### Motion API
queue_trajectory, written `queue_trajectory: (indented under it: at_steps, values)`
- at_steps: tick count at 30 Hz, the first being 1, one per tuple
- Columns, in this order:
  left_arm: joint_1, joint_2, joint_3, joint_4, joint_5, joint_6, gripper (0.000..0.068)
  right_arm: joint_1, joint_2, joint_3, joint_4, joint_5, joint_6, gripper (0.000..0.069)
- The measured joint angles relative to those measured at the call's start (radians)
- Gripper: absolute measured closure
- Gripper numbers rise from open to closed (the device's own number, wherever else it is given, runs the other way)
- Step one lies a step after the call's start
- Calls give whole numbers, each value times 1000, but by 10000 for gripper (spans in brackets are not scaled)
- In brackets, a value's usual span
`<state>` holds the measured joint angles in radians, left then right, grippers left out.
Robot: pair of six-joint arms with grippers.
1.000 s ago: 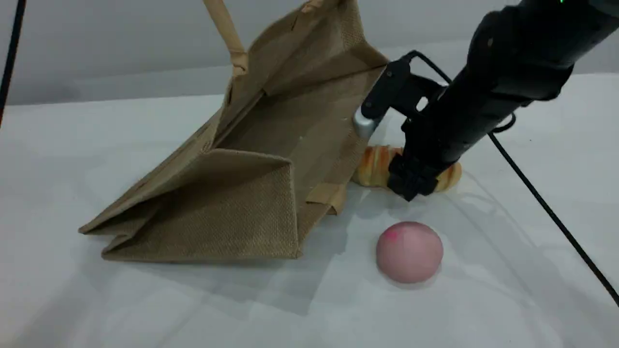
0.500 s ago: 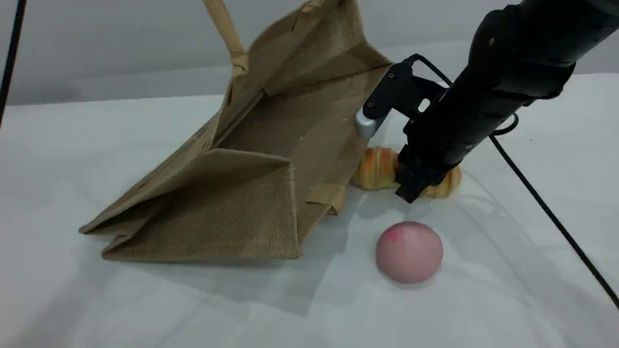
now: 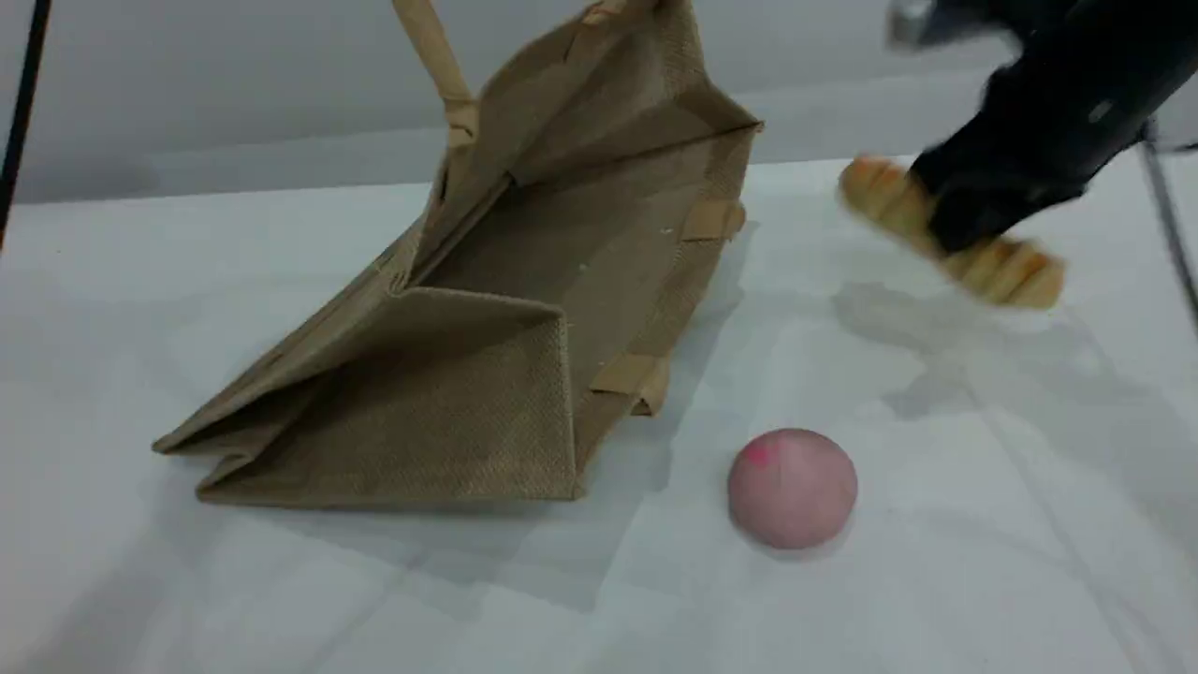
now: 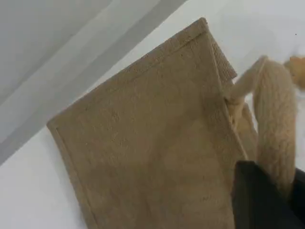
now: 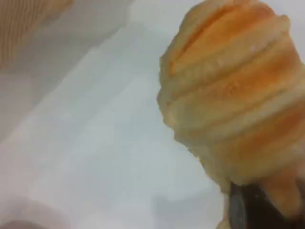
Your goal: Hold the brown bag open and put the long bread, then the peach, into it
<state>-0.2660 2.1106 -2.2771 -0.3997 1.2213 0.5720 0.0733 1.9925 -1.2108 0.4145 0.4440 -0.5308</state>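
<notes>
Scene view: one bag (image 3: 487,374), one peach (image 3: 792,487), one bread (image 3: 1006,270) (aloft).

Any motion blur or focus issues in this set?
Scene view: right claw and the long bread it carries are motion-smeared; brown bag and peach are sharp, with soft diffuse shadows. Right wrist view: bread very close, fairly sharp, background blurred. Left wrist view: bag weave slightly soft, handle blurred in the foreground.
</notes>
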Motion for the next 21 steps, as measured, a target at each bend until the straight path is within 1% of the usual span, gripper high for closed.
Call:
queue_trajectory:
  at_steps: [2,4,7,9,14,19,21]
  values:
    - [0,0,0,-20,0,18,589,-22,-64,-1,1,52,43,625]
    - [0,0,0,-48,0,37,589,-25,-123,-1,6,120,85,625]
    - [-4,0,0,-103,-1,77,589,-24,-218,-1,49,219,138,626]
    - [-11,0,0,-143,-1,106,589,-24,-273,-1,91,266,145,627]
    - [-25,0,0,-149,-1,127,589,-24,-363,-2,225,403,145,628]
    - [-26,0,0,-152,-1,127,589,-23,-352,1,360,546,164,628]
    - [-26,0,0,-152,-1,127,589,-22,-353,7,420,578,164,630]
